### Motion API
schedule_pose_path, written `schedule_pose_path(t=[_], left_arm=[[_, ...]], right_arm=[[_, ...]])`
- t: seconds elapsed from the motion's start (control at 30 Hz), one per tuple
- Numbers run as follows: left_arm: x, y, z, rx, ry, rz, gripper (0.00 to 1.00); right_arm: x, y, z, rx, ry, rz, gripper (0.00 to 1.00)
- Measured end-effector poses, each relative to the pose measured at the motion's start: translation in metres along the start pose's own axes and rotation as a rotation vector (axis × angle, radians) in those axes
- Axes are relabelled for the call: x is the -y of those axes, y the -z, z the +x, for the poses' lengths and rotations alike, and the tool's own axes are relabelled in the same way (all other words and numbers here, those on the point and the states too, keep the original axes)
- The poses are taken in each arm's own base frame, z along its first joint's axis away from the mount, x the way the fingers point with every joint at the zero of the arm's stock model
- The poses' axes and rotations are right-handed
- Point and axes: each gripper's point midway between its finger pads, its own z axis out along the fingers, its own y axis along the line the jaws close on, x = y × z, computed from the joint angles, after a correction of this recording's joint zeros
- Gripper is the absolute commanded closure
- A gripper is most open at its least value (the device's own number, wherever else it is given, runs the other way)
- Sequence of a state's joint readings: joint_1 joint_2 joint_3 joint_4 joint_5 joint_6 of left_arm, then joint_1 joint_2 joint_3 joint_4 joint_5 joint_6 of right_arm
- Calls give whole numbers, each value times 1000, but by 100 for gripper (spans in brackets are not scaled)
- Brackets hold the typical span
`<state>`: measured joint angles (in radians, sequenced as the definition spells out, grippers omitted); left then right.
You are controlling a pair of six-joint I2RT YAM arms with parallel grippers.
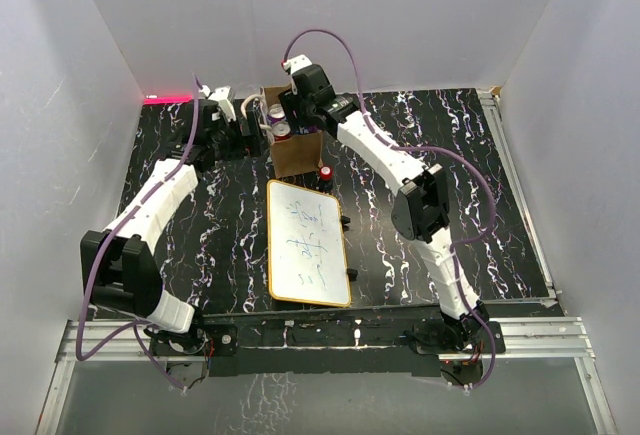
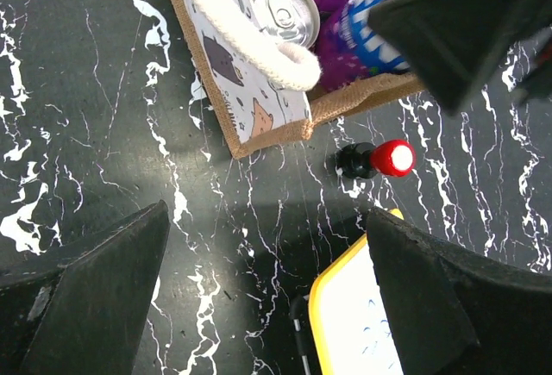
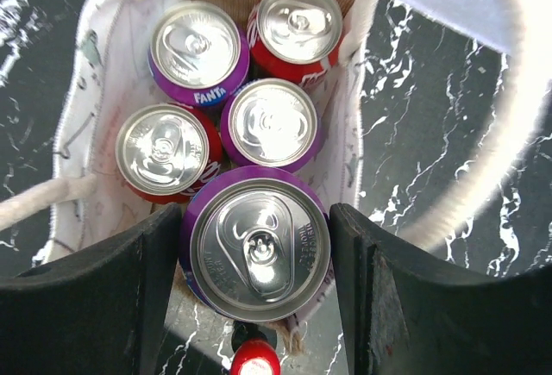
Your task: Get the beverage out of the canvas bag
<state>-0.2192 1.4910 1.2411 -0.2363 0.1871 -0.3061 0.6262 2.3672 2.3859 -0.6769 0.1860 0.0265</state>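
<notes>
On my feed the canvas bag is tan-brown outside, white inside with small printed figures; its handles are cream. The nearest can is purple with a silver top; the other cans are two purple, two red. The table is black, veined white. The whiteboard is yellow-rimmed.

Five drinks fill the middle of the right wrist view: three purple cans and two red cans. One bag, two handles, one whiteboard, one red-capped bottle.

The canvas bag leaves the labels of the cans inside partly in view.
</notes>
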Motion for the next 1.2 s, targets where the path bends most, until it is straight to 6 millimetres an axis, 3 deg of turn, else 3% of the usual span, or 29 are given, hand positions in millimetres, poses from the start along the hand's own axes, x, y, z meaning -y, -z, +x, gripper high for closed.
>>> schedule_pose_path(t=[0.3, 0.67, 0.9, 1.07, 1.2], left_arm=[[-10, -4, 9, -8, 4, -38, 4], [-12, -4, 7, 3, 3, -52, 4], [-15, -6, 14, -13, 6, -59, 4], [-16, -3, 18, -20, 7, -61, 4], [-16, 5, 23, -28, 10, -62, 4]], right_arm=[[6, 44, -57, 147, -40, -6, 92], [12, 70, -79, 201, -66, 6, 92], [32, 125, -100, 255, -80, 54, 92], [66, 161, -86, 251, -107, 113, 92], [121, 166, -49, 206, -172, 196, 92]])
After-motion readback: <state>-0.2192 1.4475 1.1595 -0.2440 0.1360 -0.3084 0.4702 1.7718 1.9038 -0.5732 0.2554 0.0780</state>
